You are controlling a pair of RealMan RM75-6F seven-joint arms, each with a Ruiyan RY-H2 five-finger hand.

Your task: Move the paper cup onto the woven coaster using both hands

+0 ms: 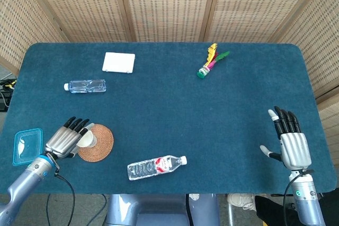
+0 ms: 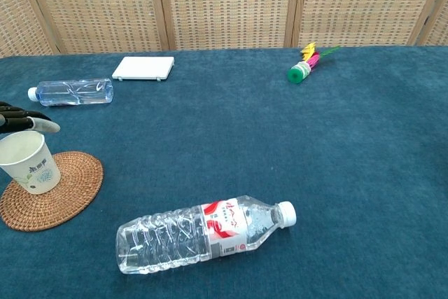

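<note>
The white paper cup [image 2: 29, 163] stands upright on the left part of the round woven coaster [image 2: 63, 194]. In the head view the cup [image 1: 87, 139] sits at the coaster's [image 1: 99, 143] left edge. My left hand [image 1: 65, 138] is right beside the cup on its left, fingers stretched out. In the chest view its fingertips [image 2: 28, 120] hover just above and behind the rim, with a small gap showing. My right hand [image 1: 290, 142] lies at the table's near right, fingers spread, holding nothing; the chest view does not show it.
A clear water bottle with a red label [image 1: 155, 166] lies near the front edge, right of the coaster. A smaller bottle [image 1: 85, 86], a white box [image 1: 118, 62] and a feathered shuttlecock [image 1: 210, 62] lie further back. A blue container [image 1: 27, 145] sits at the left edge.
</note>
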